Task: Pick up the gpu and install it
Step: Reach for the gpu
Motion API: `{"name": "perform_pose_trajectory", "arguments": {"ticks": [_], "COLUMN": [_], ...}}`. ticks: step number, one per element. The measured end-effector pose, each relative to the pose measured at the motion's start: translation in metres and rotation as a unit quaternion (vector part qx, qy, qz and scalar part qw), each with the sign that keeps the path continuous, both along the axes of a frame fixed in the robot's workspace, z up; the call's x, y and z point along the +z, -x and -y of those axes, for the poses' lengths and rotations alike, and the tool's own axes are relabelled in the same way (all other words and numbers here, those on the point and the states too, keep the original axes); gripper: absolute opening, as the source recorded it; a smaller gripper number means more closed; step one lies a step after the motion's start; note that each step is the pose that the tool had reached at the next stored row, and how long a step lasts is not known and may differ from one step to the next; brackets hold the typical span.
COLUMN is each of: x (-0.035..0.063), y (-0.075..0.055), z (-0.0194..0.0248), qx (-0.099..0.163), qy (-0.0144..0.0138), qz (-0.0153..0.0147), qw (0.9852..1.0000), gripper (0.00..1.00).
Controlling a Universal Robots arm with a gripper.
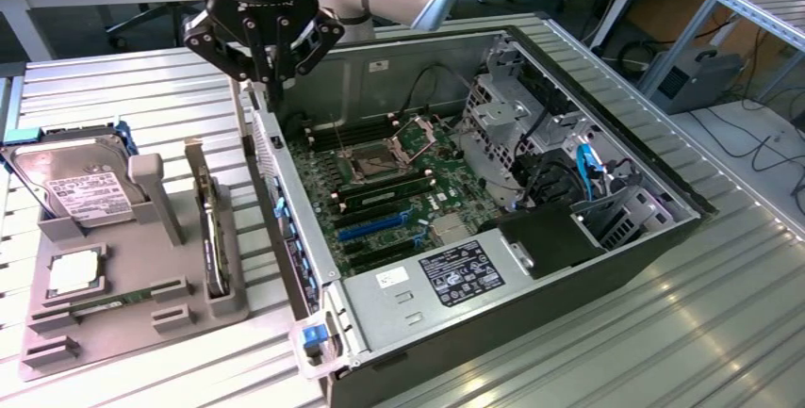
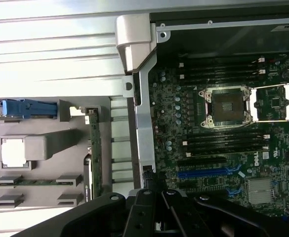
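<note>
The gpu (image 1: 217, 238) is standing on edge in a grey moulded holder (image 1: 120, 337) on the ribbed metal table (image 1: 126, 97), with a silver hard drive (image 1: 75, 187) sitting nearby. Farther back, the tool (image 1: 267, 83) is hanging fully closed and empty over the open computer case's (image 1: 503, 333) thin steel wall.

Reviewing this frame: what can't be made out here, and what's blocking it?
- Exterior view: the gpu stands edge-on in the gray holder, so its fan face is hidden.
- Exterior view: label text on the hard drive is too small to read.
- Exterior view: the claw overlaps the case wall; contact cannot be told.
- Wrist view: the claw's dark linkage covers part of the motherboard.
</note>
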State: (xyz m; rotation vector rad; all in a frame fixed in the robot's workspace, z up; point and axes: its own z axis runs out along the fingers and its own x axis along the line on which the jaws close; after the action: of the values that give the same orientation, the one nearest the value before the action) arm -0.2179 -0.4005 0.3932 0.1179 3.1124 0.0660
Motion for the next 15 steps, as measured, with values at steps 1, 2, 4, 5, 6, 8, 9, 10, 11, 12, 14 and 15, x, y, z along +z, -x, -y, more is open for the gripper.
{"name": "perform_pose_trajectory", "arguments": {"ticks": [1, 2, 4, 5, 6, 8, 9, 10, 11, 12, 14, 15], "x": [0.0000, 0.0000, 0.0000, 0.0000, 0.0000, 0.0000, 0.0000, 0.0000, 0.0000, 0.0000, 0.0000, 0.0000], "y": [0.0001, 0.0003, 0.0009, 0.0012, 0.0013, 0.0017, 0.0018, 0.0020, 0.0022, 0.0024, 0.0027, 0.0028], "z": [0.0000, 0.0000, 0.0000, 0.0001, 0.0001, 0.0001, 0.0001, 0.0001, 0.0001, 0.0001, 0.0001, 0.0001], "qx": [0.000, 0.000, 0.000, 0.000, 0.000, 0.000, 0.000, 0.000, 0.000, 0.000, 0.000, 0.000], "qy": [0.0000, 0.0000, 0.0000, 0.0000, 0.0000, 0.0000, 0.0000, 0.0000, 0.0000, 0.0000, 0.0000, 0.0000], "qz": [0.0000, 0.0000, 0.0000, 0.0000, 0.0000, 0.0000, 0.0000, 0.0000, 0.0000, 0.0000, 0.0000, 0.0000], "qw": [1.0000, 1.0000, 1.0000, 1.0000, 1.0000, 1.0000, 1.0000, 1.0000, 1.0000, 1.0000, 1.0000, 1.0000], "gripper": [0.11, 0.11, 0.11, 0.11, 0.11, 0.11, 0.11, 0.11, 0.11, 0.11, 0.11, 0.11]}}
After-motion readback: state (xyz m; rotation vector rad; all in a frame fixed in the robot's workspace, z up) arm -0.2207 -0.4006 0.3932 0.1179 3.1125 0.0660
